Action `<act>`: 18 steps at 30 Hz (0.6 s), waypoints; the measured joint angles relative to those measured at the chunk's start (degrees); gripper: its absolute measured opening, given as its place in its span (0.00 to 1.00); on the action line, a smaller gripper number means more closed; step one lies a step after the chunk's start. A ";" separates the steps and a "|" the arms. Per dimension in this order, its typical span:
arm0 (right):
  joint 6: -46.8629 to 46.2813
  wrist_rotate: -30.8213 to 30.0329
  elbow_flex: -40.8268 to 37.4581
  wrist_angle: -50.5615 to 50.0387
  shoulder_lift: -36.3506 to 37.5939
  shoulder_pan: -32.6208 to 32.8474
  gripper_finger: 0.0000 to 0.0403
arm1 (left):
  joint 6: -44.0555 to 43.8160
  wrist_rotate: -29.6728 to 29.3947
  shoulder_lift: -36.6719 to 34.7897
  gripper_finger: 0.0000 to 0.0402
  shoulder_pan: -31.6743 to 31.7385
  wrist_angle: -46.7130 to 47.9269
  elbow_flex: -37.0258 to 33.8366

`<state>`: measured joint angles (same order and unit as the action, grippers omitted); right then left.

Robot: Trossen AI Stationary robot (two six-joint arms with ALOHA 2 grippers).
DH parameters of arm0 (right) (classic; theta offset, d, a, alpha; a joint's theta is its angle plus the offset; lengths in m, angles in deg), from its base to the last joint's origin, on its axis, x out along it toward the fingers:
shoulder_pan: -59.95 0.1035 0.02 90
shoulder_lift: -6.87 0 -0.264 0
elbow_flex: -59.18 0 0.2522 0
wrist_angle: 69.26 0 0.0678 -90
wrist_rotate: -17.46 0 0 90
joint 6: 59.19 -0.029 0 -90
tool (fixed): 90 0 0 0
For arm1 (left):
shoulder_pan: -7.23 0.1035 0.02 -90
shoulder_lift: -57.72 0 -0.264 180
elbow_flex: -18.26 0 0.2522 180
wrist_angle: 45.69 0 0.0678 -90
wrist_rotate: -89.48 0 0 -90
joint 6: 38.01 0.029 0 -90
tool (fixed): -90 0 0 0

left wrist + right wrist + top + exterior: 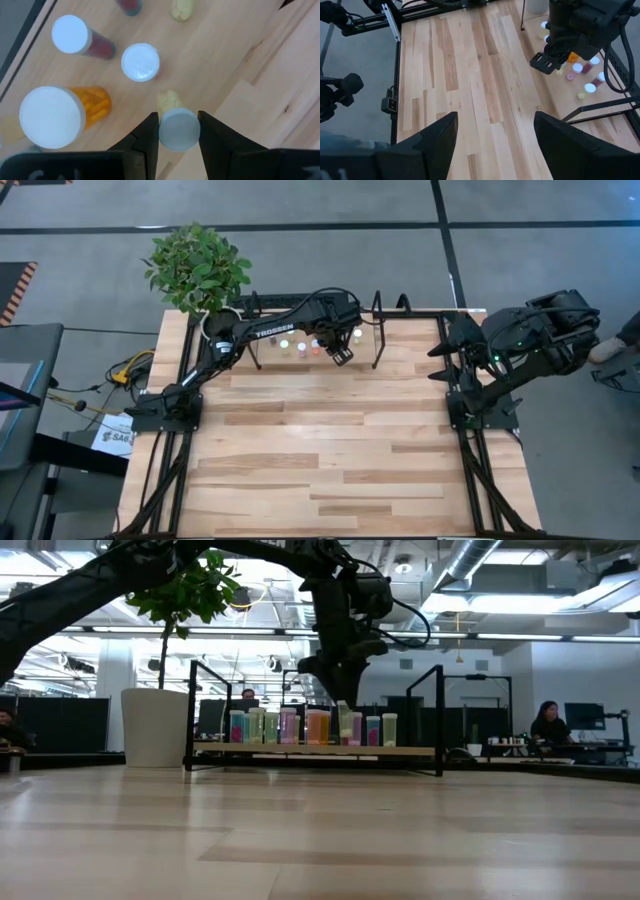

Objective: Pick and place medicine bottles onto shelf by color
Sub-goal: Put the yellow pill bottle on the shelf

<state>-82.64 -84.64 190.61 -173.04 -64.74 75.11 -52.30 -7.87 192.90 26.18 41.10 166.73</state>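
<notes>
**Bottle in the left claw, over the shelf**

Your left claw (177, 131) is pinched tight on a small yellow bottle (176, 125), its fingers (146, 137) squeezing either side of the white cap. It hangs over the shelf (310, 751), near the row already standing there. Just beside it are a red bottle (141, 62), another red one (80, 39), and the large orange bottle (60, 116). Lower straight and slowly so the base meets the board flat. Keep clear of the neighbouring caps; a nudge would likely topple them. Release only once it stands, then lift straight up. Your right claw (495, 132) waits wide open and empty at the right edge of the surface (330, 440).
</notes>
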 joint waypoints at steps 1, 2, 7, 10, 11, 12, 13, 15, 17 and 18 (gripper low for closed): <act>-0.02 0.00 0.00 0.00 0.00 0.00 0.71 | -0.16 -0.01 0.00 0.24 -0.01 -0.20 0.00; 0.00 0.00 0.00 0.00 0.00 0.00 0.71 | -0.20 0.00 0.00 0.24 -0.01 -0.39 0.00; -0.02 0.00 0.00 0.00 0.00 0.00 0.71 | -0.19 -0.01 0.00 0.24 -0.18 -0.54 0.00; -0.02 0.00 0.00 0.00 0.00 0.00 0.71 | -0.46 -0.02 0.00 0.24 -0.18 -0.54 0.00; -0.02 0.00 0.00 0.00 0.00 0.00 0.71 | -0.72 -0.04 0.00 0.24 -0.24 -0.54 0.00; -0.03 0.00 0.00 0.00 0.00 0.00 0.71 | -0.81 -0.13 -0.01 0.24 -0.33 -0.60 -0.07; -0.02 0.00 0.00 0.00 0.00 0.00 0.71 | -0.70 -0.41 -0.15 0.24 -0.48 -1.28 -0.73; -0.03 0.00 0.00 0.00 0.00 0.00 0.71 | -0.30 -0.90 -0.22 0.24 -0.66 -1.93 -1.98; -0.04 0.00 0.00 0.00 -0.02 0.00 0.71 | -0.26 -0.59 -0.15 0.24 -0.69 -0.97 -2.68; -0.04 -0.06 0.00 0.00 -0.01 0.00 0.71 | -0.20 -0.39 -0.15 0.24 -0.70 -0.93 -3.01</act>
<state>-82.68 -84.70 190.61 -173.04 -64.76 75.11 -52.50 -8.26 192.74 25.48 40.17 163.72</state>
